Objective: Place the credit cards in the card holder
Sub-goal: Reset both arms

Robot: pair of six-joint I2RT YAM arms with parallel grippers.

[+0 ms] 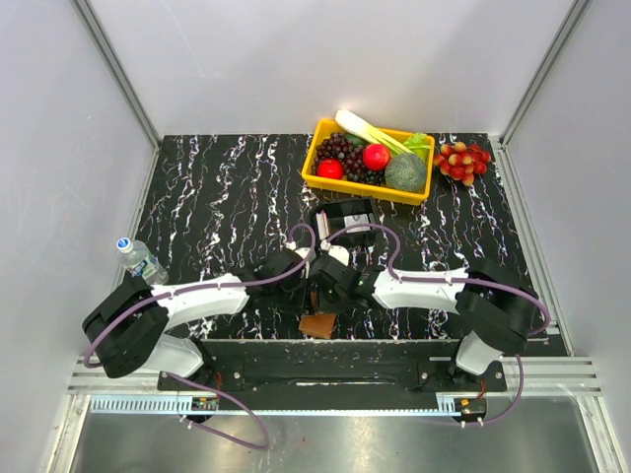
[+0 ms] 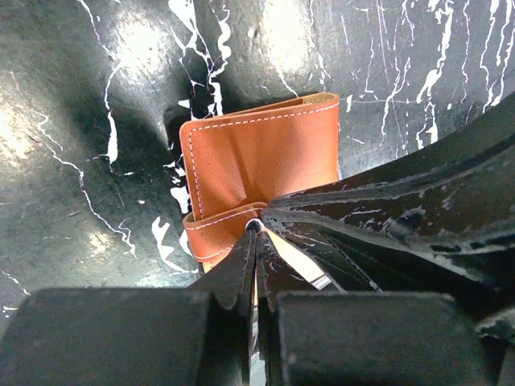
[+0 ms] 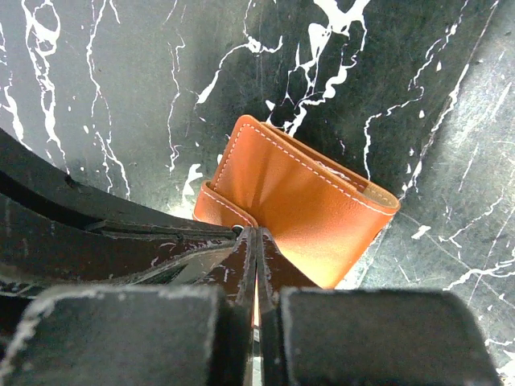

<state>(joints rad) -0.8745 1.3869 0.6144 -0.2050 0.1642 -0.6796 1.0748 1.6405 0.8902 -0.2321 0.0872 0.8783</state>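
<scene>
Item: card holder (image 1: 317, 324), brown leather with pale stitching; we place it low in the centre of the overhead view, at the near edge of the black marbled counter (image 1: 217, 207), under both wrists; left tool (image 2: 256, 232) clenched on its snap tab; right tool (image 3: 256, 235) clenched at the snap tab too, an orange sliver showing inside the pinch; we also list a black box (image 1: 335, 205) just above; yellow tray (image 1: 345, 184) of produce at upper centre; red grapes (image 1: 463, 161) beside it; water bottle (image 1: 141, 260) at left.
</scene>
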